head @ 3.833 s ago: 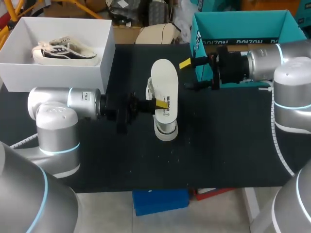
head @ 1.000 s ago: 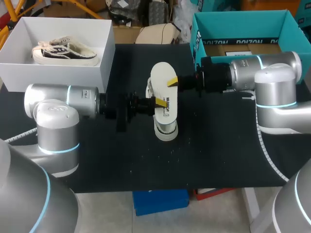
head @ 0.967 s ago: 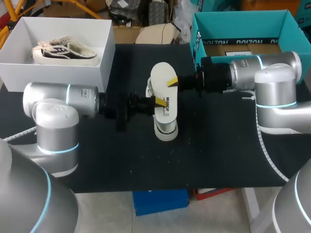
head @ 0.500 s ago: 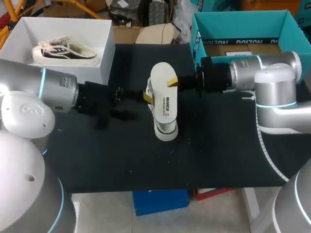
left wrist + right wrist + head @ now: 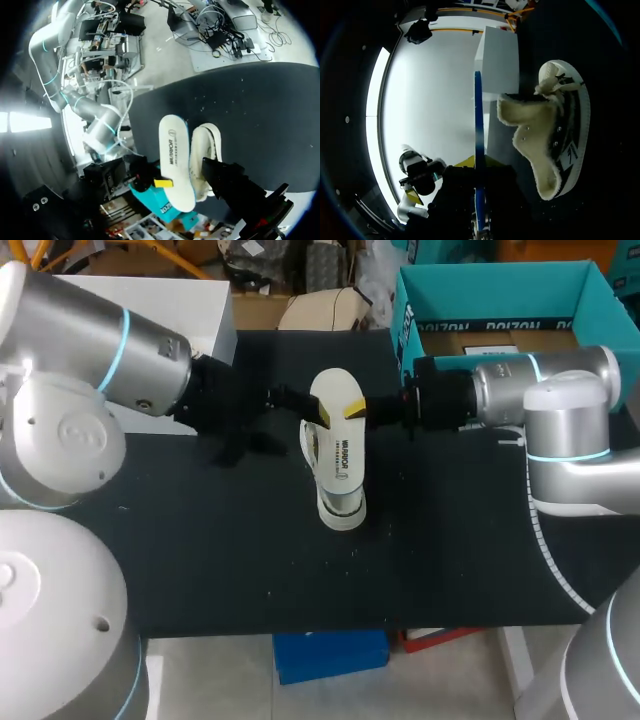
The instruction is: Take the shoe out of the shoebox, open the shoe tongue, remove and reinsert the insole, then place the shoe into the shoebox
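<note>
The right pincer (image 5: 353,409) is pinching the white insole (image 5: 336,435) by its edge, clamping it from both faces, and the shoe (image 5: 338,502) is standing on its sole on the black table (image 5: 450,540) just beneath and ahead of that pincer, fleecy opening facing it. The left pincer (image 5: 312,412) is hovering just beside the insole's opposite edge, spread wide open, and the white shoebox (image 5: 212,308) is sitting well behind it
</note>
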`<action>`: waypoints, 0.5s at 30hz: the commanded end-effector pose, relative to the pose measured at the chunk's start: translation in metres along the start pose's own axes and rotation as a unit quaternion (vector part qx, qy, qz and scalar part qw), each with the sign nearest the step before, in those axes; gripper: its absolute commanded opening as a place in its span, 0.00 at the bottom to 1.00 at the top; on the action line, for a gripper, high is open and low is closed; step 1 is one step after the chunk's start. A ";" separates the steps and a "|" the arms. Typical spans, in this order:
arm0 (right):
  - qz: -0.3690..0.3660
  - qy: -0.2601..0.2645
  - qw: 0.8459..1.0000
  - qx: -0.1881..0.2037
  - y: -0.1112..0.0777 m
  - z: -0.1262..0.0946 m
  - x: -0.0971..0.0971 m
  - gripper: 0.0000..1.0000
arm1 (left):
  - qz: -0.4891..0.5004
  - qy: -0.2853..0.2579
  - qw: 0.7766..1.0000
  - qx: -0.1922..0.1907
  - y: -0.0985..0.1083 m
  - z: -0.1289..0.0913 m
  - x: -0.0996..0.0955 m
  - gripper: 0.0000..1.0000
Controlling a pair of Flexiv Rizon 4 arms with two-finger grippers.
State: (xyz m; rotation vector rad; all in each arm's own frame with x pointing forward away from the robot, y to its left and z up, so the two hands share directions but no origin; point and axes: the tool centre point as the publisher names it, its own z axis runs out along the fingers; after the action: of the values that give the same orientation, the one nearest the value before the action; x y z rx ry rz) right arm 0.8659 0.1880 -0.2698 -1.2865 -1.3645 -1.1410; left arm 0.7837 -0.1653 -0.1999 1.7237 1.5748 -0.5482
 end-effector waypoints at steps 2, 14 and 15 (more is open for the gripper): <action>0.000 -0.001 1.000 -0.001 0.000 0.001 0.000 0.00 | 0.051 0.516 0.855 -0.002 0.007 0.027 -0.005 1.00; 0.000 -0.001 1.000 -0.001 0.000 0.001 0.000 0.00 | 0.055 0.511 0.858 0.002 0.007 0.029 -0.012 1.00; 0.000 -0.001 1.000 -0.001 0.000 0.001 0.000 0.00 | 0.051 0.504 0.862 0.001 0.007 0.029 -0.012 1.00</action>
State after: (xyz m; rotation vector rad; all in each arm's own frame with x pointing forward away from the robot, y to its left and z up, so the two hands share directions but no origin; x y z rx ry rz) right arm 0.8659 0.1881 -0.2698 -1.2864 -1.3646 -1.1410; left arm 0.7920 -0.1899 -0.2120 1.9816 1.7103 -0.2375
